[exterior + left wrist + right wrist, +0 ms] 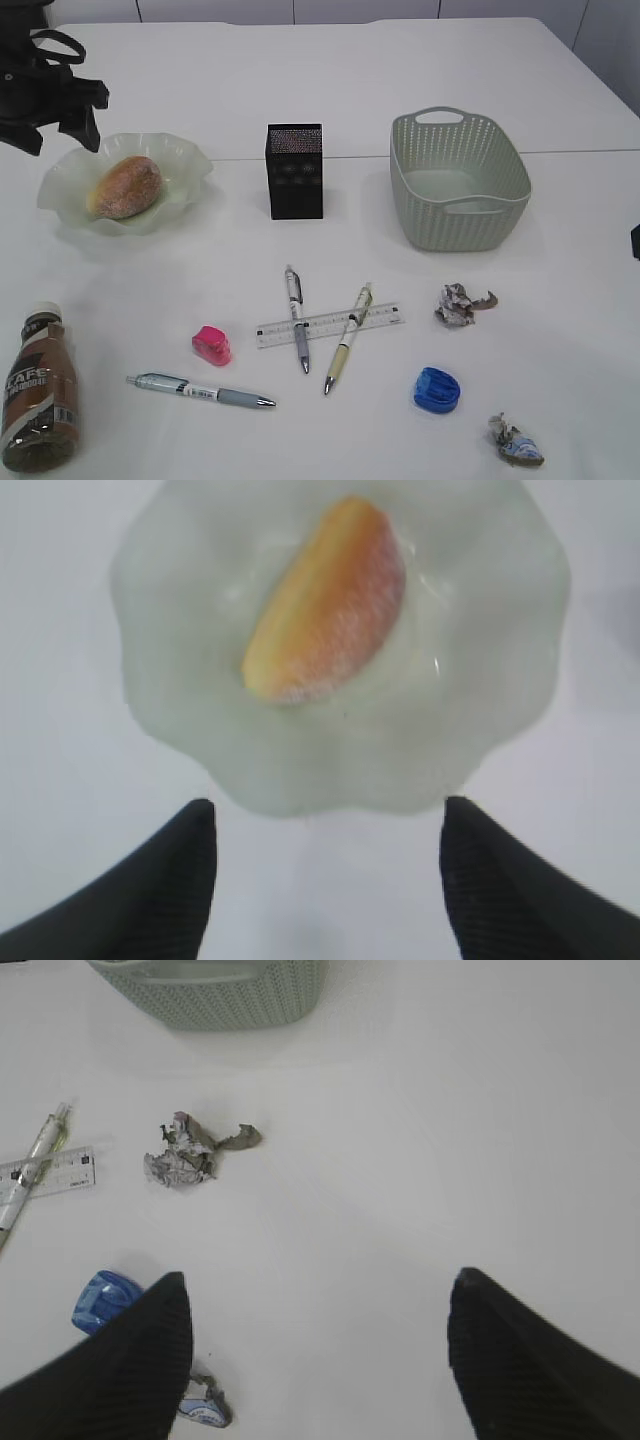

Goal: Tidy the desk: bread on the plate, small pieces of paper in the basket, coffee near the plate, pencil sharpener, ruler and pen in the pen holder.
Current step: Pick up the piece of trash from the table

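Bread (pixel 125 187) lies inside the plate (pixel 190 160), which sits toward the counter's (pixel 560 300) far left corner. The left pincer (pixel 325 880) hovers over the plate's near rim, jaws spread wide, gripping nothing; in the exterior view its arm shows at the far left edge. The right pincer (pixel 320 1360) also stands wide and empty above bare counter near the right edge.

Pen holder (pixel 295 171) stands upright at the middle, between plate and basket (pixel 460 225). The basket sits toward the far right (nothing can be seen inside it).

Coffee (pixel 38 390) stands at the near left corner, well apart from the plate.

Ruler (pixel 330 325) lies flat at the near middle, with two pens crossing over it: a grey pen (pixel 297 318) and a cream pen (pixel 347 340). A third pen (pixel 200 390) lies to their left, just nearer than the pink sharpener (pixel 212 345).

Blue sharpener (pixel 437 390) rests toward the near right. One paper scrap (pixel 460 304) lies in front of the basket; a second scrap (pixel 515 442) lies by the near edge.
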{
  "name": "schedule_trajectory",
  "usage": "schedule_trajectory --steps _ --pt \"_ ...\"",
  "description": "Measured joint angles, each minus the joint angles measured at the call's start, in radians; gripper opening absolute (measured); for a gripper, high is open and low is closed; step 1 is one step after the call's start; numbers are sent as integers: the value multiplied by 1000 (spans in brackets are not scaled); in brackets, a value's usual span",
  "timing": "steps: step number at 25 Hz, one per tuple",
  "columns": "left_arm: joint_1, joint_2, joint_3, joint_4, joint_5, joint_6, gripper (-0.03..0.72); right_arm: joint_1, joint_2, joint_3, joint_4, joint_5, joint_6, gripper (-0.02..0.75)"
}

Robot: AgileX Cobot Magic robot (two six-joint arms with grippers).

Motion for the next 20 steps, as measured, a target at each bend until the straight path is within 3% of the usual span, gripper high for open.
schedule_trajectory --steps 2,8,20 --pt "0 -16 0 -37 86 63 512 0 0 0 2 14 0 583" --pt "0 -74 0 -98 191 110 502 0 0 0 34 97 0 583" --pt "0 -235 0 -106 320 186 490 0 0 0 143 183 0 583"
